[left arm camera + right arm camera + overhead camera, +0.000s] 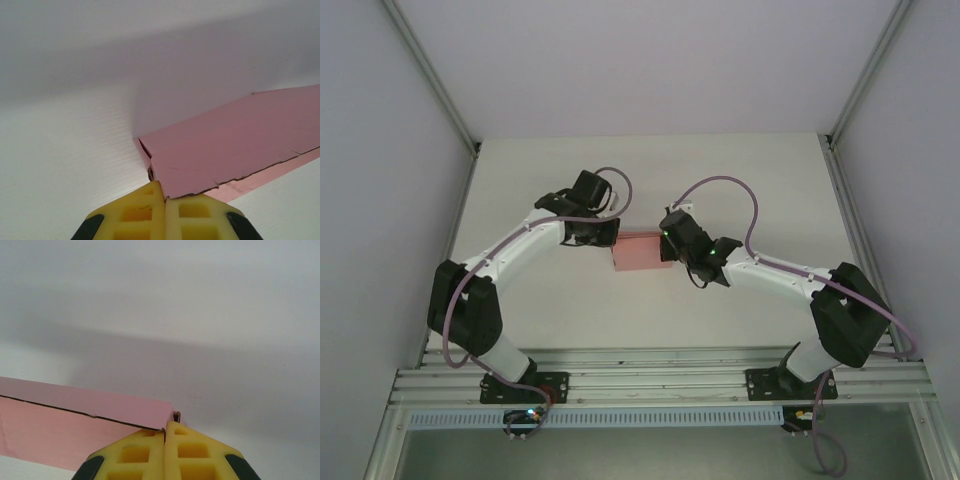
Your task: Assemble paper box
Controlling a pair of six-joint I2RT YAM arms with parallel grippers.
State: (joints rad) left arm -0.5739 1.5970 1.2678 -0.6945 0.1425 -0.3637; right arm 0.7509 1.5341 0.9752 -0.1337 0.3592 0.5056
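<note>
Count entry.

- One pale pink thin-card paper box (642, 250) is recorded.
- Two white-and-black jointed robot arms are counted: the left arm (510, 265) and the right arm (790, 280).
- Two grippers are noted: the left gripper (164, 192) and the right gripper (165, 426).
- Two yellow moulded finger pads (137, 212) are seen on each gripper, four in all.
- Two purple cables (756, 212) are logged, one per arm.
- Two black base plates (525, 388) are listed.
- One white table (650, 320) is entered.
</note>
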